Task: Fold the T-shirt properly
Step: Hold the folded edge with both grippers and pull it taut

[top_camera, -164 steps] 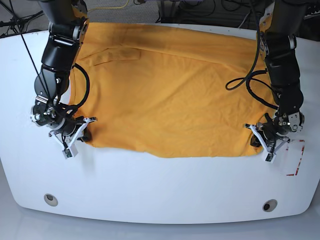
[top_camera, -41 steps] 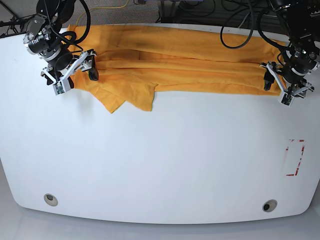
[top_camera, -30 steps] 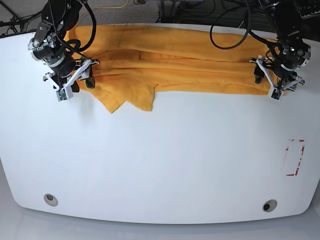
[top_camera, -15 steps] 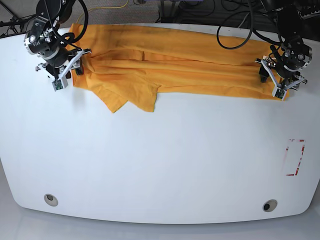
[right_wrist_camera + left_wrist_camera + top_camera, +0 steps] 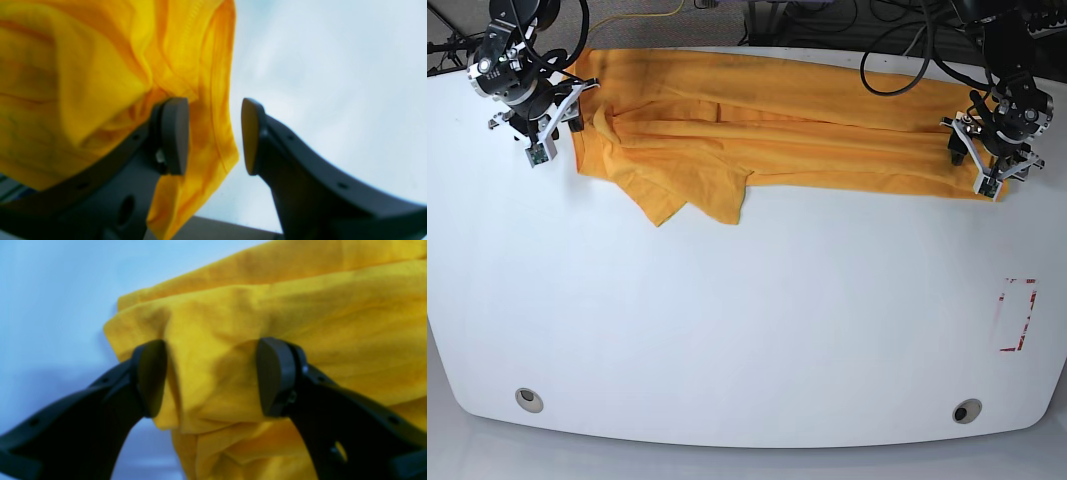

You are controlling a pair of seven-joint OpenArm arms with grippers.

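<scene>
The orange-yellow T-shirt lies folded into a long band along the table's far edge, with a loose flap hanging toward the middle. Its print is hidden. My right gripper is at the band's left end in the base view. In the right wrist view it is open, with the T-shirt hem edge hanging loosely in the gap. My left gripper sits at the band's right end. Up close it is open, with a bunched corner of the T-shirt between its spread fingers.
The white table stretches bare toward the near edge. A red-outlined rectangle is marked at the right, and two round holes lie near the front. Black cables hang behind both arms.
Both grippers carried the near hem to the far side, folding the shirt into a band. In the last half second my right gripper shifted up and left; my left gripper barely moved.
</scene>
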